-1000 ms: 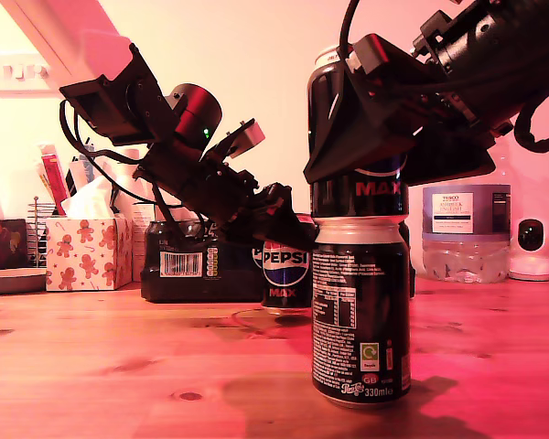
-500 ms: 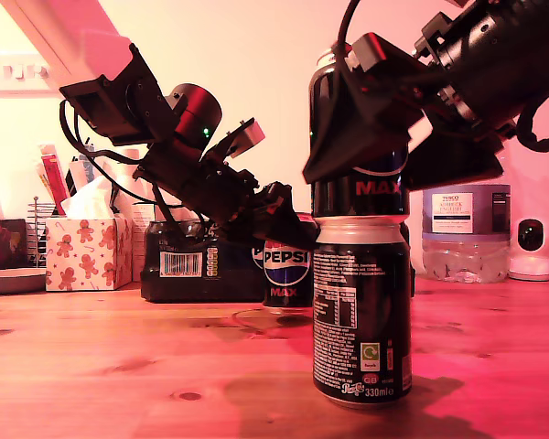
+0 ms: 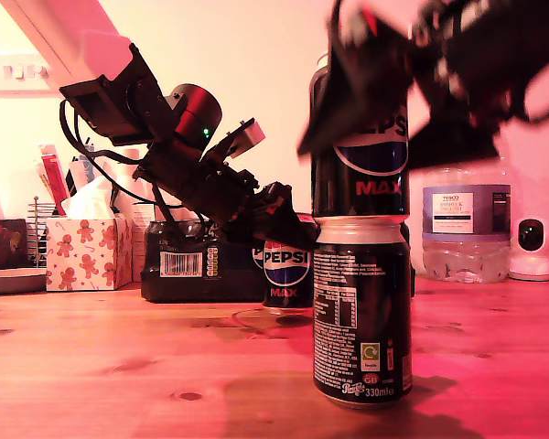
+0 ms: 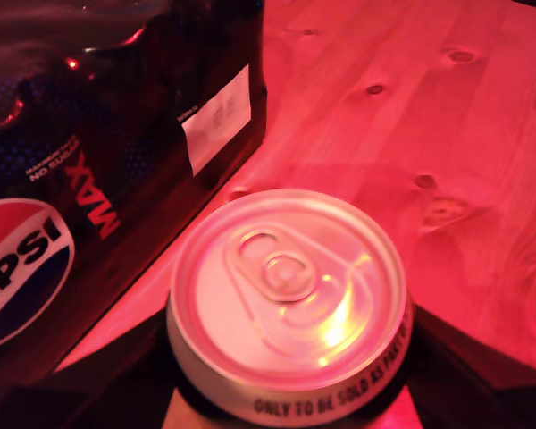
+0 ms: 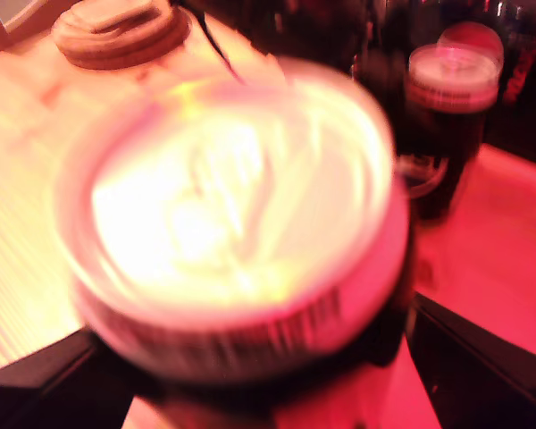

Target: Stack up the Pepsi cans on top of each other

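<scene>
Right of centre in the exterior view, one Pepsi can (image 3: 361,311) stands on the table (image 3: 119,366) with a second can (image 3: 364,155) upright on top of it. My second gripper (image 3: 384,101), motion-blurred at upper right, hides that can's upper part. Behind, my first gripper (image 3: 288,240) covers the top of a third can (image 3: 286,270), standing before the 24-pack (image 3: 188,261).

First wrist view: dark fingers (image 4: 447,366) flank the third can's (image 4: 290,299) rim; whether they grip, I cannot tell.

Second wrist view: the blurred second can's (image 5: 237,223) lid fills the frame between fingers (image 5: 469,366); contact is unreadable.
</scene>
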Robot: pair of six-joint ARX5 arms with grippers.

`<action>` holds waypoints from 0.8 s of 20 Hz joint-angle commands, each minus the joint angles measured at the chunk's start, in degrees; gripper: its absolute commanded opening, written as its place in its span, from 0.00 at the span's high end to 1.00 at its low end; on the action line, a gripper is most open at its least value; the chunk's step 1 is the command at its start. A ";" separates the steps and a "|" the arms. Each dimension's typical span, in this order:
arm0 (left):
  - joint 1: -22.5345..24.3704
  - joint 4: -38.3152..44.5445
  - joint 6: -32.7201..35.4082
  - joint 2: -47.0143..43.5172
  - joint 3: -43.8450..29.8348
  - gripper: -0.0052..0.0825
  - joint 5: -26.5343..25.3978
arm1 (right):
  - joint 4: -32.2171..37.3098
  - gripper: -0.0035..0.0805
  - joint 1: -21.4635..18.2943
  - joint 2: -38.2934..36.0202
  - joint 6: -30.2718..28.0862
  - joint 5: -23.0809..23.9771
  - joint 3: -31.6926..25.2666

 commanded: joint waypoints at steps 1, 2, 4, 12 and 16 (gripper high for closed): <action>0.04 1.64 0.44 -2.91 -0.04 0.44 0.76 | -1.03 0.03 0.52 -2.19 0.04 0.09 1.51; 0.04 1.64 0.44 -2.91 -0.04 0.44 0.76 | -1.62 0.03 0.52 -3.06 0.04 0.09 1.79; 0.04 1.64 0.46 -2.91 -0.04 0.44 0.74 | -2.45 0.03 0.52 -4.87 0.02 0.09 2.45; 0.26 1.64 0.44 -2.91 -0.04 0.44 0.76 | -10.45 0.03 0.52 -12.33 -0.24 0.07 8.22; 0.74 1.42 0.42 -2.91 -0.04 0.44 0.76 | -15.63 0.03 0.50 -15.91 -0.26 0.07 11.45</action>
